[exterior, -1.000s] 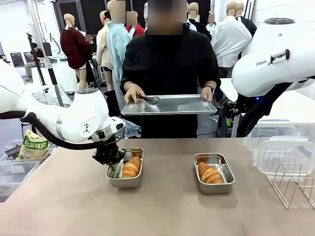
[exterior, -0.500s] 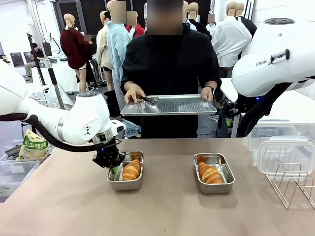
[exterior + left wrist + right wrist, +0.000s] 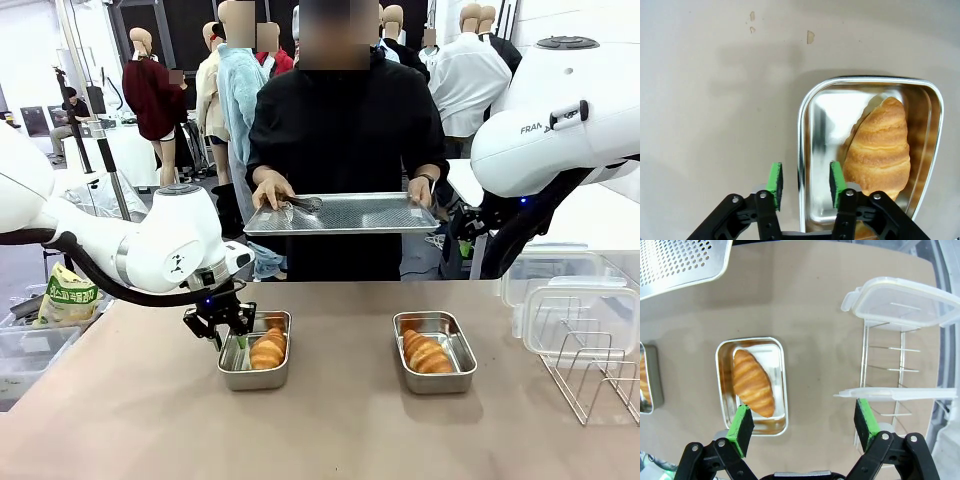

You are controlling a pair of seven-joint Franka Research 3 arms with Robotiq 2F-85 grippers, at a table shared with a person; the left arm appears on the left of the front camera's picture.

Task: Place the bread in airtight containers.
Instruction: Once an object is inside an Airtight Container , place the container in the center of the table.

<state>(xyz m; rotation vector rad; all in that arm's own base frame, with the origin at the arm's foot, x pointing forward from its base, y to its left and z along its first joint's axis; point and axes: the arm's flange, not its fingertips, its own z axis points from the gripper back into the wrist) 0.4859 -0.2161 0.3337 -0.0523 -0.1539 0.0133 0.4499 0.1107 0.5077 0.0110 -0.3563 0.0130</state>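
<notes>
From the front, the left gripper [image 3: 222, 325] hangs low over the outer long edge of the left pan [image 3: 255, 378], its fingers parted and nothing between them but that edge. The left croissant [image 3: 267, 348] lies lengthwise inside this stainless-steel pan, toward the side away from the gripper. Well apart on the brown table [image 3: 340, 430], the right pan [image 3: 437, 383] holds the right croissant [image 3: 427, 352]. Across the table a person holds a perforated metal tray [image 3: 342, 213] level in both hands, with tongs [image 3: 300, 204] lying on it. Clear plastic lids [image 3: 570, 300] sit near a wire rack [image 3: 590, 370] at the table's right end, below the raised right arm [image 3: 560, 120]. In the left wrist view, the left gripper [image 3: 805, 182] is released: its green pads [image 3: 775, 182] stand apart on either side of the left pan [image 3: 875, 80] rim, one outside over the table, one inside over the bare steel bottom, neither pressing on it. The left croissant [image 3: 877, 147] rests against the pan's far long wall, just beside the inner finger. In the right wrist view, the right gripper [image 3: 804, 425] is spread wide and empty, high above the table. Below it the right croissant [image 3: 753, 382] lies slantwise in the right pan [image 3: 782, 385]. The left pan [image 3: 652, 380] shows at the picture's edge, the perforated metal tray [image 3: 680, 260] in the upper corner, and two clear plastic lids [image 3: 900, 300] rest on the wire rack [image 3: 885, 365].
</notes>
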